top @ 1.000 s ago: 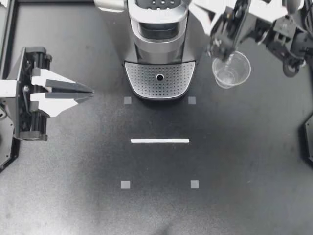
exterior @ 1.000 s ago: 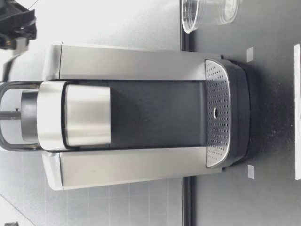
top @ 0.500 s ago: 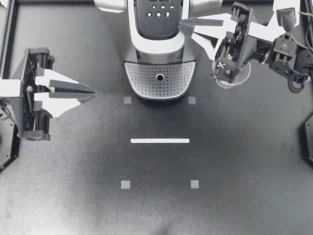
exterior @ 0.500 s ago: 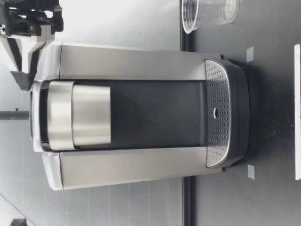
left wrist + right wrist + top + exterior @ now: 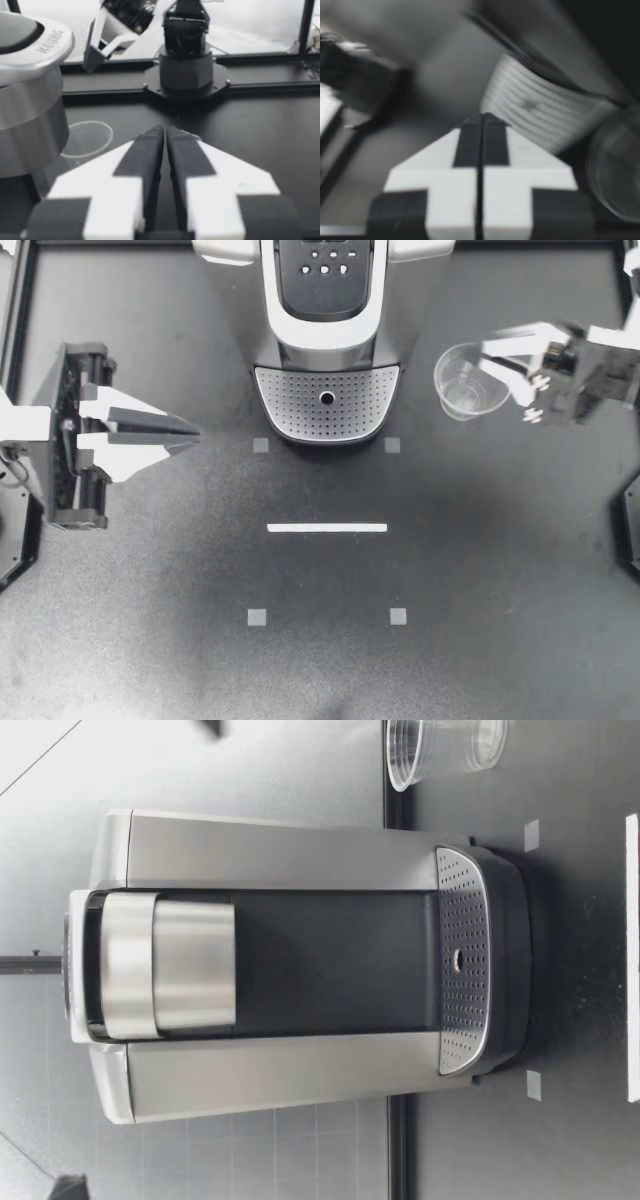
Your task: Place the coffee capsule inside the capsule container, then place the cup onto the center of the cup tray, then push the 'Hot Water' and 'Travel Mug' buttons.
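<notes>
The coffee machine [image 5: 325, 300] stands at the back middle with its lid down and its buttons [image 5: 325, 262] showing. Its perforated cup tray [image 5: 327, 400] is bare. A clear plastic cup [image 5: 466, 383] stands upright on the table to the right of the tray, also seen in the low view [image 5: 440, 745]. My right gripper [image 5: 497, 358] is shut, blurred, just over the cup's right side. Its wrist view shows the shut fingers [image 5: 482, 120] pointing at the tray [image 5: 540, 110]. My left gripper [image 5: 190, 427] is shut and holds nothing, left of the machine. No capsule is in view.
A white tape line [image 5: 327, 528] and small grey square markers [image 5: 257, 617] lie on the black table in front of the machine. The right arm's base [image 5: 185, 65] stands across the table in the left wrist view. Black frame rails border the table.
The machine's lid has come down and stayed shut. My right gripper has swung off the top of the machine, down and to the right, beside the cup. The left arm barely moved.
</notes>
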`<state>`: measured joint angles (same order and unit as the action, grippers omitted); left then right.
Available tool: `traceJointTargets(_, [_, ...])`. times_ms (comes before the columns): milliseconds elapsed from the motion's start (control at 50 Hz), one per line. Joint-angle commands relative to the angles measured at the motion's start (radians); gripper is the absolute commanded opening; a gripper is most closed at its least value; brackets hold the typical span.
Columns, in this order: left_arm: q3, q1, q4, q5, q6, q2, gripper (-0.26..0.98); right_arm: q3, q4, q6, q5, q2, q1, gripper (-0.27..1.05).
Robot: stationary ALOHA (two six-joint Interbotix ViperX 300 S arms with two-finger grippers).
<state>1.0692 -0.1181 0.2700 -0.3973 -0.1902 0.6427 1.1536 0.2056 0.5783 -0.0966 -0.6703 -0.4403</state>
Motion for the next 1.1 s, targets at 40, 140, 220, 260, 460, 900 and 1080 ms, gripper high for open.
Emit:
traceJointTargets(40, [-0.012, -0.003, -0.002, -0.046, 0.000, -0.018, 0.14, 0.048, 0.006, 0.080, 0.052, -0.025, -0.095, 0.03])
traceJointTargets(140, [-0.012, -0.003, -0.003, -0.067, 0.000, -0.034, 0.14, 0.100, 0.003, 0.161, 0.080, -0.026, -0.132, 0.08])
traceJointTargets(220, [-0.015, -0.003, -0.002, -0.069, 0.002, -0.046, 0.14, 0.123, 0.002, 0.192, 0.087, -0.025, -0.132, 0.14])
traceJointTargets(260, [-0.015, -0.003, -0.002, -0.069, 0.002, -0.048, 0.14, 0.130, 0.002, 0.196, 0.087, -0.023, -0.132, 0.17])
traceJointTargets(460, [-0.017, -0.003, -0.002, -0.069, 0.005, -0.061, 0.14, 0.137, 0.002, 0.199, 0.086, 0.012, -0.132, 0.41])
traceJointTargets(900, [-0.015, -0.003, -0.002, -0.069, 0.003, -0.066, 0.14, 0.081, 0.002, 0.198, 0.038, 0.178, -0.132, 0.54])
traceJointTargets(1080, [-0.017, -0.003, -0.002, -0.071, 0.003, -0.066, 0.14, 0.057, 0.002, 0.196, 0.031, 0.238, -0.132, 0.54])
